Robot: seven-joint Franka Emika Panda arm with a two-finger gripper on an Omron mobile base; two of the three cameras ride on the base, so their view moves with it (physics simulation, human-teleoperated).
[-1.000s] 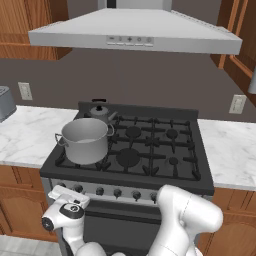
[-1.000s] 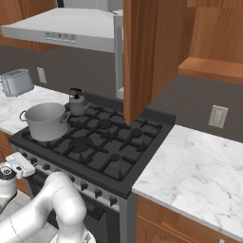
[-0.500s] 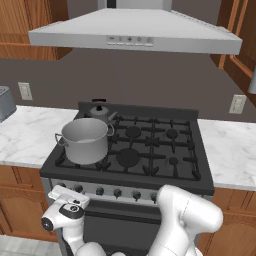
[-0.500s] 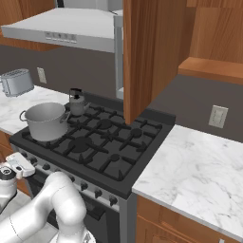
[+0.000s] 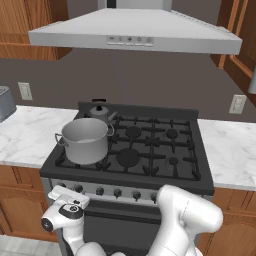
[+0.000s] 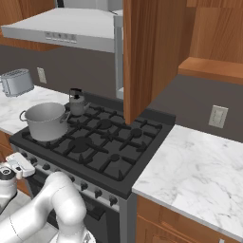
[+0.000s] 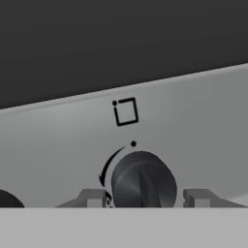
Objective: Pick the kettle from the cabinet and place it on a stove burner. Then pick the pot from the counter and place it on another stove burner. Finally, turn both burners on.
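The grey steel pot (image 5: 86, 140) (image 6: 46, 120) stands on the front left stove burner. Right behind it, on the back left burner, is the small grey kettle (image 5: 100, 111) (image 6: 76, 100). The other burners (image 5: 129, 157) (image 6: 105, 124) are bare. My gripper (image 5: 74, 192) (image 6: 21, 162) (image 7: 145, 198) is down at the range's front panel, at a dark knob (image 7: 143, 181) near the left end. It is open, a fingertip (image 7: 93, 197) on each side of the knob with a small gap to it. A square burner mark (image 7: 126, 112) is above the knob.
The other knobs (image 5: 117, 193) run along the panel to either side. A grey range hood (image 5: 132, 34) hangs over the stove. White marble counter (image 5: 25, 135) (image 6: 194, 166) flanks the range, with a toaster (image 6: 16, 81) at the left. The wooden cabinet (image 6: 152, 52) hangs open above the stove's right.
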